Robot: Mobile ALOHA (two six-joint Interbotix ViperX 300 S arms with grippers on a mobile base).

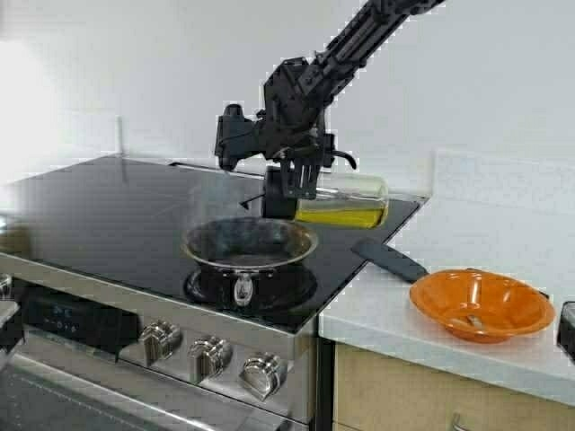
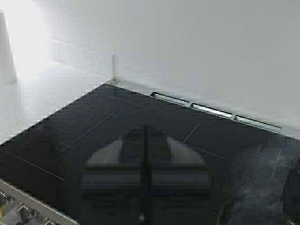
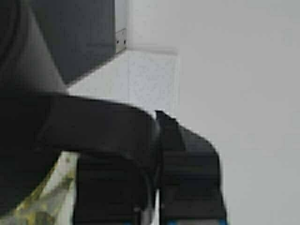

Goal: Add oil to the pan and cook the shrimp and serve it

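Fingers of the right gripper clenched the oil jug, tipped sideways just above the steaming pan on the stove. Oiling seemed underway; shrimp unseen, cooking and serving remained. Left gripper's fingers were pressed together, idle.

Plain white wall, black glass cooktop, steel knobs, white countertop, bright light at left
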